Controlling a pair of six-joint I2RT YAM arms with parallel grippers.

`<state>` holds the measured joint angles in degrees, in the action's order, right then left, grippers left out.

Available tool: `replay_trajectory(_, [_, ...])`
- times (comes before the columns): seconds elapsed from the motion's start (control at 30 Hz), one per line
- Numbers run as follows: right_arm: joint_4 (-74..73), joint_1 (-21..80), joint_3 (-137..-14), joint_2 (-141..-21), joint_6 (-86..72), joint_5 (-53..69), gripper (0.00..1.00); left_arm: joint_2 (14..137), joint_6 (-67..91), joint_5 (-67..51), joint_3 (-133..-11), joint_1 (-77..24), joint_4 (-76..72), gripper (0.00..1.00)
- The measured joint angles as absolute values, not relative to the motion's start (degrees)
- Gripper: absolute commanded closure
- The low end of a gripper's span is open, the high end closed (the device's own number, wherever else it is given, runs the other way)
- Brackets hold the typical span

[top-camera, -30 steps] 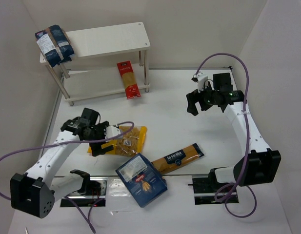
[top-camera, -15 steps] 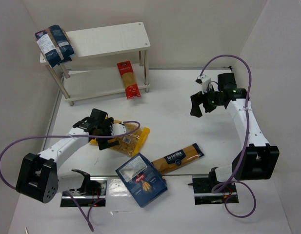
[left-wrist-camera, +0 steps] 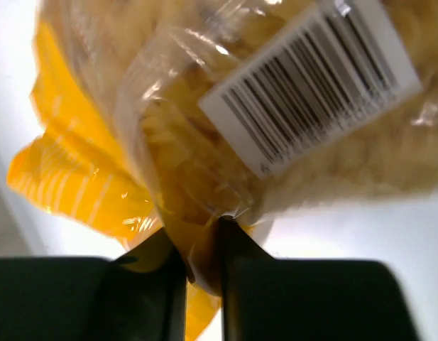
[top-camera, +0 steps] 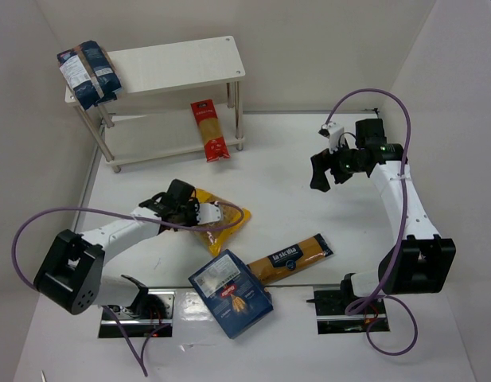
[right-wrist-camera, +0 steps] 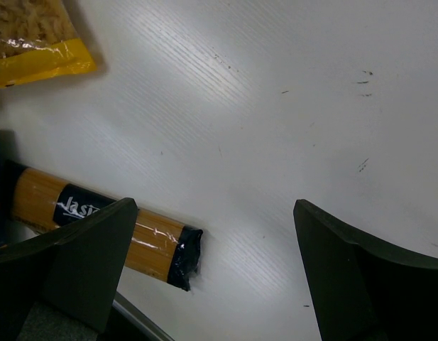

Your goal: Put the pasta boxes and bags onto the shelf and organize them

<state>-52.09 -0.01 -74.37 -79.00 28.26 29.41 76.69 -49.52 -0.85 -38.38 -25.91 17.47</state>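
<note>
- The left gripper (top-camera: 196, 212) has its fingers pinched together on the edge of the yellow clear-window bag of short pasta (top-camera: 222, 226), gripping the yellow film at one corner.
- In the left wrist view the bag's clear window shows short pasta, and a white barcode label (left-wrist-camera: 311, 78) sits on it; the digits are too blurred to read.
- The bag lies on the white table (top-camera: 293, 199), just beyond the blue box (top-camera: 231, 293).
- The blue box lies flat near the table's front edge, with a red logo and a pasta picture on its face; the logo's lettering cannot be read.
- The long orange-and-navy spaghetti pack (top-camera: 291, 258) lies just right of the box; its navy band carries white script beginning "la s".
- The right gripper (top-camera: 318, 171) hangs above bare table, well apart from the packs, its jaws spread wide around nothing.
- The narrow red spaghetti pack (top-camera: 209, 130) lies on the lower board of the white two-tier shelf (top-camera: 181, 64), its near end jutting forward.
- Two dark blue bags (top-camera: 87, 73) sit on the top board's left end.
</note>
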Motion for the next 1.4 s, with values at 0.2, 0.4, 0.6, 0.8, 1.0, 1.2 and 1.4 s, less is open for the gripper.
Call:
replay_trajectory(0.2, [-52.1, 0.0, -74.2, -78.5, 28.2, 29.3, 0.00, 78.0, -47.7, 2.5, -39.5, -29.6, 15.4, 1.00])
replay_trajectory(0.4, [-52.2, 0.0, -74.2, -76.8, 28.4, 29.5, 0.00, 79.5, -42.1, -3.6, -52.0, -30.4, 28.7, 1.00])
replay_trajectory(0.6, [-54.9, -0.1, -74.4, -76.7, 31.1, 34.2, 0.00, 81.3, -37.3, -14.3, -64.3, -30.2, 34.5, 1.00])
replay_trajectory(0.8, [-58.6, -0.1, -75.9, -77.2, 34.5, 40.6, 0.00, 82.3, -33.6, -24.4, -68.2, -28.9, 37.7, 1.00])
replay_trajectory(1.0, [-61.1, -0.1, -75.9, -78.4, 36.9, 47.7, 0.00, 84.6, -29.6, -28.4, -69.0, -28.6, 38.3, 1.00])
replay_trajectory(1.2, [-64.4, -0.1, -76.0, -82.9, 40.4, 55.4, 0.00, 85.8, -25.7, -28.9, -72.4, -28.6, 39.3, 1.00])
replay_trajectory(1.4, [-69.6, 0.3, -78.8, -91.7, 45.4, 61.0, 0.00, 87.0, -23.1, -28.9, -83.5, -28.6, 39.4, 1.00])
